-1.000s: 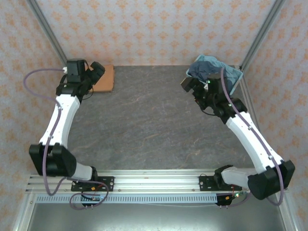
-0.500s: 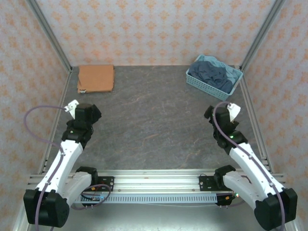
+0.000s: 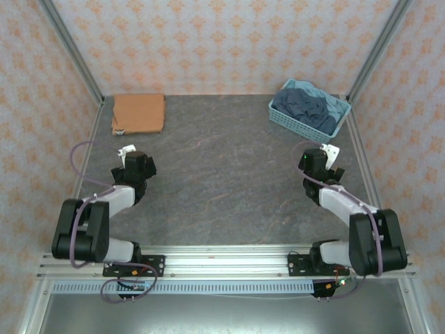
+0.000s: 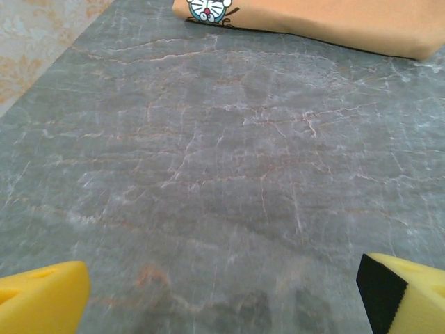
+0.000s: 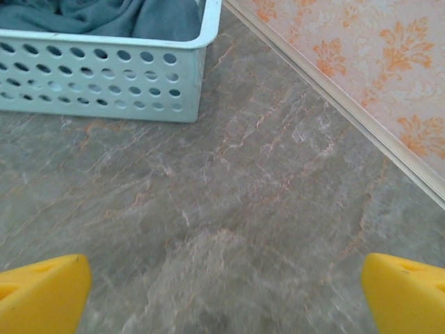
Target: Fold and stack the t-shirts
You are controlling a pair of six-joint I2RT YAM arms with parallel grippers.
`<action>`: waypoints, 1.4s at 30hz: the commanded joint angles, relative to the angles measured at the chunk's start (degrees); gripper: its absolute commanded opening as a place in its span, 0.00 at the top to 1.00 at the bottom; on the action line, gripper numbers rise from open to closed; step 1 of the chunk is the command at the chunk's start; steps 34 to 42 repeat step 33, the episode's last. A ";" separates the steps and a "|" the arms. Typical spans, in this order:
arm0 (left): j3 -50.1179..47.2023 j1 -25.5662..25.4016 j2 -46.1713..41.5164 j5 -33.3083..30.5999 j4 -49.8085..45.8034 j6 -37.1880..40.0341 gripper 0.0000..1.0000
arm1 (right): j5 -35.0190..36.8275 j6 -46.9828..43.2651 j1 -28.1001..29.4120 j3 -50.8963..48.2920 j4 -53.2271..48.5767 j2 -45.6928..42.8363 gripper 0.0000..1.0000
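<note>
A folded orange-tan t-shirt lies flat at the table's far left corner. In the left wrist view the orange-tan t-shirt runs along the top edge, with a bit of its blue-and-white print showing. Dark navy t-shirts are heaped in the light blue basket at the far right; the right wrist view shows the navy t-shirts above the basket wall. My left gripper is open over bare table, well short of the orange shirt. My right gripper is open and holds nothing, a short way in front of the basket.
The grey marbled table lies between the two arms. Patterned walls with metal corner posts close in the left, back and right sides. A wall base strip runs close to the right of the right gripper.
Both arms have drawn back from the far corners and folded low near their bases. The left gripper left the orange shirt; the right left the basket. Both stayed open.
</note>
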 commanded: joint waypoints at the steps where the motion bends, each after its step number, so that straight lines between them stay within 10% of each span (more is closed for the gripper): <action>1: 3.94 1.04 2.14 2.70 6.97 2.94 0.00 | -4.09 -3.27 -1.64 -1.93 15.91 3.82 0.01; 9: -15.15 -1.36 3.87 1.04 44.11 5.82 0.00 | -12.01 -9.62 -3.47 -11.75 44.66 12.23 0.01; 14: -5.25 -3.68 3.65 0.86 24.37 7.80 0.00 | -10.52 -8.66 -3.60 -6.24 35.31 13.37 0.01; 42: -5.29 -4.20 4.25 0.08 25.60 8.77 0.00 | -12.51 -9.30 -3.69 -6.24 33.76 12.23 0.01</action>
